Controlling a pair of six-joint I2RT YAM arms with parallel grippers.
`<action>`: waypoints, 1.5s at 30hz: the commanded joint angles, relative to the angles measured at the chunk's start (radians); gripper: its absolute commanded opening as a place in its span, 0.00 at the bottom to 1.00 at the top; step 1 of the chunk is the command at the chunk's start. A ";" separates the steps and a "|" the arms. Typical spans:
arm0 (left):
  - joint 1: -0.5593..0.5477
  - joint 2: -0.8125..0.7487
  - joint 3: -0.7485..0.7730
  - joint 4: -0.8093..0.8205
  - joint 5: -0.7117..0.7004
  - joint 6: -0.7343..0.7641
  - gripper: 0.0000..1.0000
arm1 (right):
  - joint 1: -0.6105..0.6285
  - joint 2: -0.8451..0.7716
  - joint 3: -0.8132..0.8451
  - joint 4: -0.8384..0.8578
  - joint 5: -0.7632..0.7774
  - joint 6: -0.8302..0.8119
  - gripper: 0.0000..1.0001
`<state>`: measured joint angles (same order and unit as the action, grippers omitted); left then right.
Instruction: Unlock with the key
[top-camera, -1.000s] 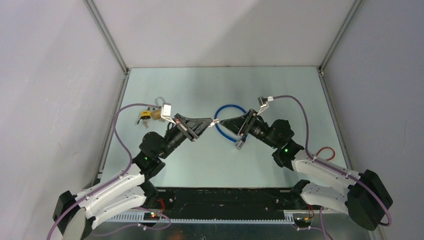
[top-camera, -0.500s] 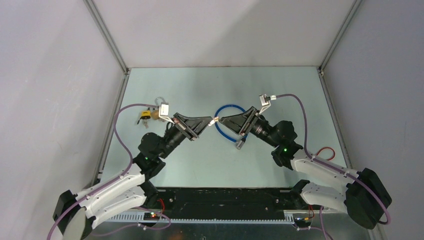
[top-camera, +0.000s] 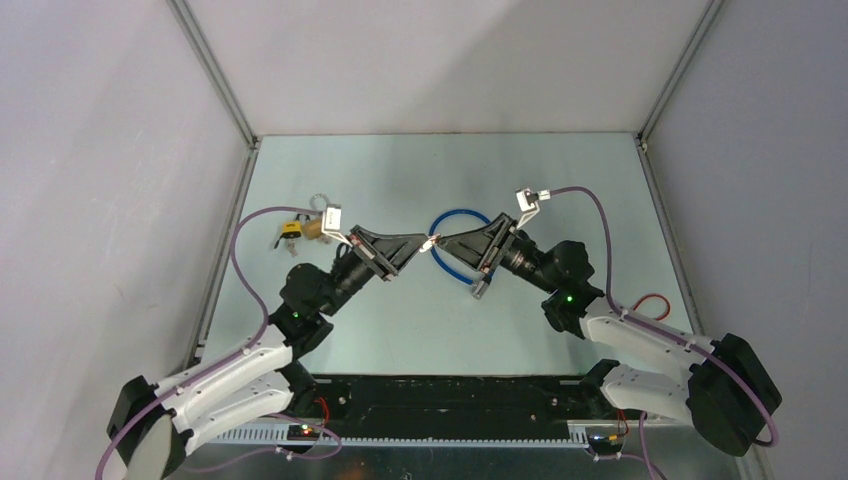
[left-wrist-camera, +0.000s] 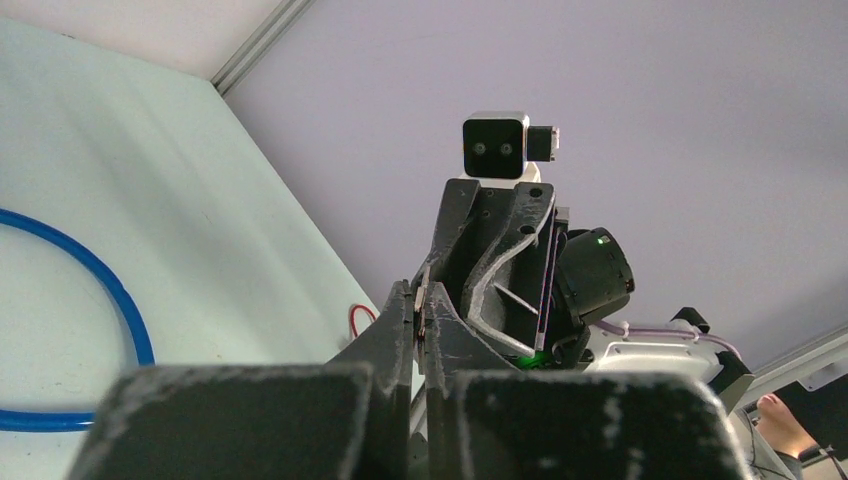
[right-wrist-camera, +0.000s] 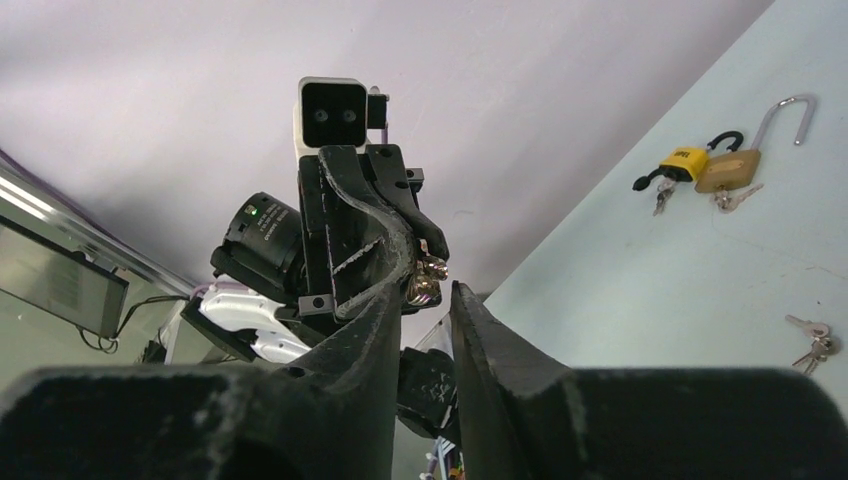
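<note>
Where the two arms meet tip to tip above the middle of the pale green table (top-camera: 400, 330), the left gripper (top-camera: 424, 243) is pressed together on a small silver-and-brass key (right-wrist-camera: 428, 282), held clear of the surface. The right gripper (top-camera: 441, 240) faces it from 3 o'clock, fingers slightly spread at the key; whether they touch it cannot be told. A brass padlock with a silver shackle (right-wrist-camera: 727, 168) and a yellow padlock with a black shackle (right-wrist-camera: 683, 160) lie side by side at the table's 10 o'clock. A blue hose loop (left-wrist-camera: 131, 312) lies beneath the right gripper.

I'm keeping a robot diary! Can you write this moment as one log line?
left pincer: shut on key | right pincer: open, tips beside key | padlocks: lying on table, away from both
</note>
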<state>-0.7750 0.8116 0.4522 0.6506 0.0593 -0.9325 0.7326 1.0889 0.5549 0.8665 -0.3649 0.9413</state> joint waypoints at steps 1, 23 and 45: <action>-0.003 0.003 0.006 0.055 0.013 -0.010 0.00 | -0.003 0.008 0.046 0.059 -0.019 -0.021 0.26; -0.015 0.010 -0.012 0.063 0.002 0.000 0.00 | -0.002 0.036 0.080 0.112 -0.041 -0.008 0.00; -0.014 -0.128 0.169 -0.534 -0.291 0.249 0.43 | -0.132 -0.158 0.128 -0.380 -0.189 -0.253 0.00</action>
<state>-0.7933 0.6827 0.5564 0.1917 -0.2100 -0.7620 0.6403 0.9421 0.6369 0.5018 -0.4671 0.7254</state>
